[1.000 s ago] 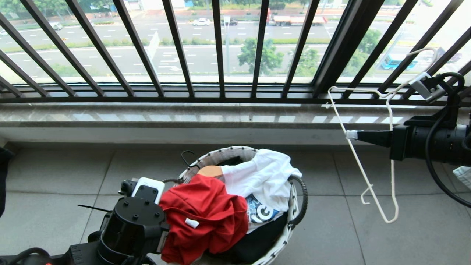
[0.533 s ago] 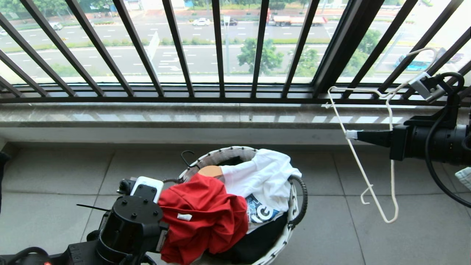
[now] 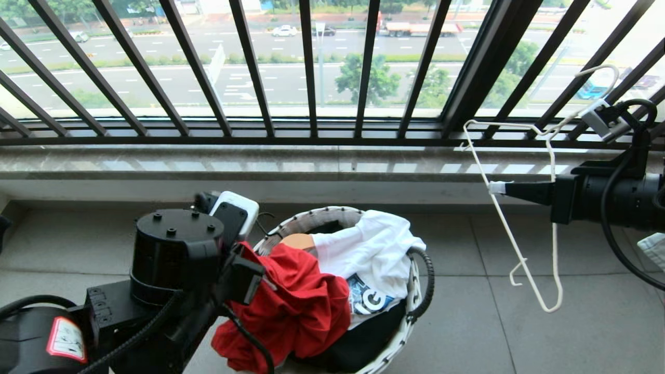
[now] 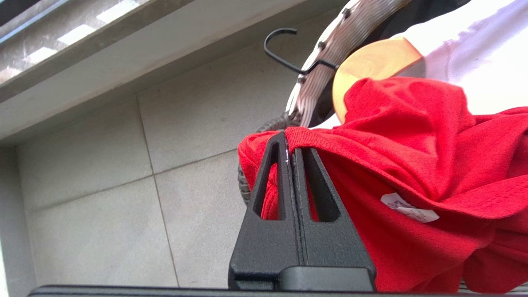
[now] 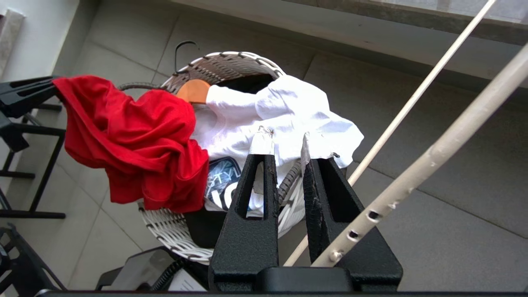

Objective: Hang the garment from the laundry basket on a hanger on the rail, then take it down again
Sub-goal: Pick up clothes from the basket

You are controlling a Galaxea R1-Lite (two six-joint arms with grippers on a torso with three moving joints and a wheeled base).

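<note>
Fabric of the red shirt point(image 3: 296, 306) is pinched at its edge between the clenched fingers of the left claw point(image 4: 291, 152), lifted just above the near-left rim of the basket point(image 3: 332, 214), the rest draped over the white shirt point(image 3: 371, 249) inside. Well right of the basket, the right claw point(image 3: 497, 188) grips the wire hanger point(image 3: 524, 259) in the air.
</note>
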